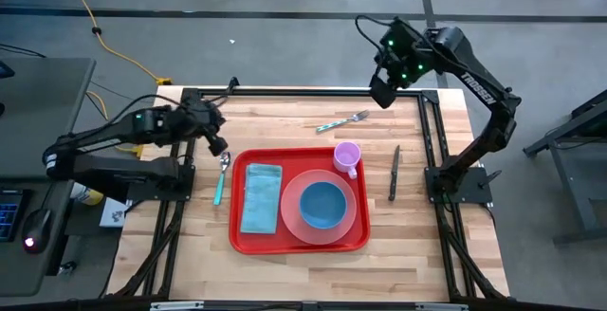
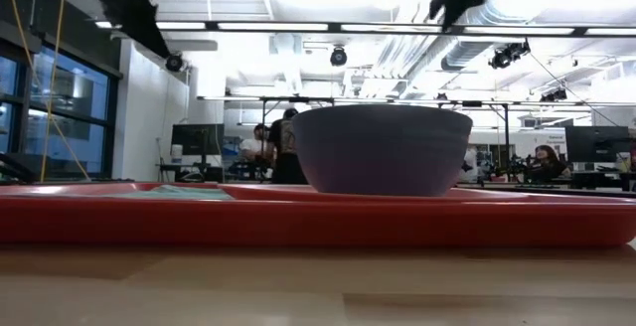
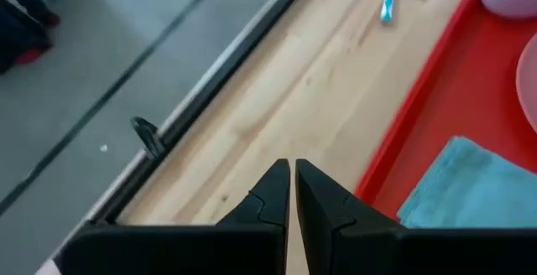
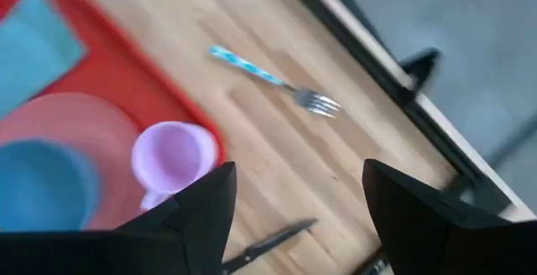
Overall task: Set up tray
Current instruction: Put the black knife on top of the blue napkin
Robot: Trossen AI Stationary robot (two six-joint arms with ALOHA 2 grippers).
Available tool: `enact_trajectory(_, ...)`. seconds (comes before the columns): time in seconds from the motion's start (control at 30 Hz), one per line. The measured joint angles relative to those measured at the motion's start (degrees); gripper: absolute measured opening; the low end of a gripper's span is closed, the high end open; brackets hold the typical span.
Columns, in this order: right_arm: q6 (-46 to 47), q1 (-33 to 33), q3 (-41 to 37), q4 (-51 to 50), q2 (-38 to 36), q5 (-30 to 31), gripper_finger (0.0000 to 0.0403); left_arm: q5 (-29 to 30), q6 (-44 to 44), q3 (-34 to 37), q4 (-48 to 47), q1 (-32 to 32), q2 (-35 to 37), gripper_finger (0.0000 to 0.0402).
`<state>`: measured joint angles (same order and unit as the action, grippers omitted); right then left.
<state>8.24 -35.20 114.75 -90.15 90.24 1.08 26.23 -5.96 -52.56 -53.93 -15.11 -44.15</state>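
The red tray (image 1: 248, 239) lies mid-table and shows as a long red rim (image 2: 298, 217) in the low view. On it rest a folded teal napkin (image 1: 261, 197), a pink plate (image 1: 353, 218) carrying a blue bowl (image 1: 322, 204), and a lilac cup (image 1: 347, 155) in the far right corner. A teal-handled spoon (image 1: 221, 178) lies just left of the tray. My left gripper (image 3: 292, 183) is shut and hovers over bare wood near the spoon's bowl end. My right gripper (image 4: 294, 216) is open, raised above the table's far right corner.
A fork with a blue patterned handle (image 1: 341, 120) lies on the wood beyond the tray, also seen as the fork (image 4: 277, 80) in the right wrist view. A dark knife (image 1: 394, 172) lies right of the tray. Black frame rails (image 1: 432, 131) edge the table.
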Motion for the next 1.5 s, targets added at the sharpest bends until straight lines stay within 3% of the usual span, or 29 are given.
enact_trajectory(0.2, 14.1, 3.0, -10.1, 0.3, -6.6, 4.6, 0.0239, -0.2, 3.0, 0.0, -3.2, 0.1, 4.7, 0.0053)
enact_trajectory(0.43, 41.6, 9.7, -34.2, 4.9, -21.4, 6.8, 0.0239, -2.3, 5.2, 0.0, -6.5, 0.1, 7.1, 0.0053)
enact_trajectory(0.63, 62.8, 20.4, -54.5, 19.8, -29.6, 3.8, 0.0239, -4.1, 8.6, 0.0, -6.2, 0.1, 7.7, 0.0053)
enact_trajectory(0.8, 74.1, 27.7, -65.9, 30.1, -29.4, 1.4, 0.0239, -5.9, 11.8, 0.0, -6.2, 0.1, 7.7, 0.0053)
enact_trajectory(0.97, 81.9, 32.9, -71.4, 31.7, -28.3, -2.8, 0.0239, -7.5, 13.2, 0.0, -6.2, 0.1, 7.7, 0.0053)
enact_trajectory(1.1, 85.8, 35.6, -72.0, 30.8, -28.4, -2.7, 0.0239, -8.7, 13.4, 0.0, -6.2, 0.1, 7.7, 0.0053)
enact_trajectory(1.3, 87.8, 36.4, -72.0, 24.6, -28.4, -4.8, 0.0239, -9.3, 13.9, 0.0, -6.2, 0.1, 7.7, 0.0053)
enact_trajectory(1.5, 87.9, 36.4, -72.0, 26.3, -27.9, -3.6, 0.0239, -9.2, 14.7, 0.0, -6.2, 0.1, 7.7, 0.0053)
